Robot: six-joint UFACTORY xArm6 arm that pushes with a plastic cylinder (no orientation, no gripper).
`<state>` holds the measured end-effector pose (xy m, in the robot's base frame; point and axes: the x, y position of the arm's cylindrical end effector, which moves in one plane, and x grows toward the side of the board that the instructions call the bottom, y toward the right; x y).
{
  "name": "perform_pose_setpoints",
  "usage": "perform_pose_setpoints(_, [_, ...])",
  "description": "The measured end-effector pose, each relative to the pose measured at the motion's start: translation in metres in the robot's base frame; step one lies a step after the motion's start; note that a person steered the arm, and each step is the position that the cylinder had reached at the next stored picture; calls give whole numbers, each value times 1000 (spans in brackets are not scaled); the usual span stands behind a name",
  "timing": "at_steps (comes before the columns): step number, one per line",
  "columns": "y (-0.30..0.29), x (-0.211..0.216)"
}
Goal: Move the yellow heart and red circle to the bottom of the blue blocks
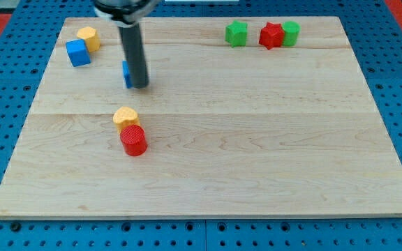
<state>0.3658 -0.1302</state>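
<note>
The yellow heart lies left of the board's middle, with the red circle touching it just below and to the right. A blue cube sits near the top left corner. A second blue block is mostly hidden behind my rod, so its shape is unclear. My tip rests on the board right beside that hidden blue block, above the yellow heart and apart from it.
A yellow block touches the blue cube at the top left. A green star-like block, a red star and a green cylinder stand along the top edge, right of centre. The wooden board lies on a blue pegboard.
</note>
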Motion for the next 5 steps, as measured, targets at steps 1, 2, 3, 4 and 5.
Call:
perform_pose_setpoints(1, [-43,-27])
perform_pose_setpoints(2, [31,-21])
perform_pose_setpoints(3, [63,44])
perform_pose_setpoints(4, [80,132])
perform_pose_setpoints(5, [74,177])
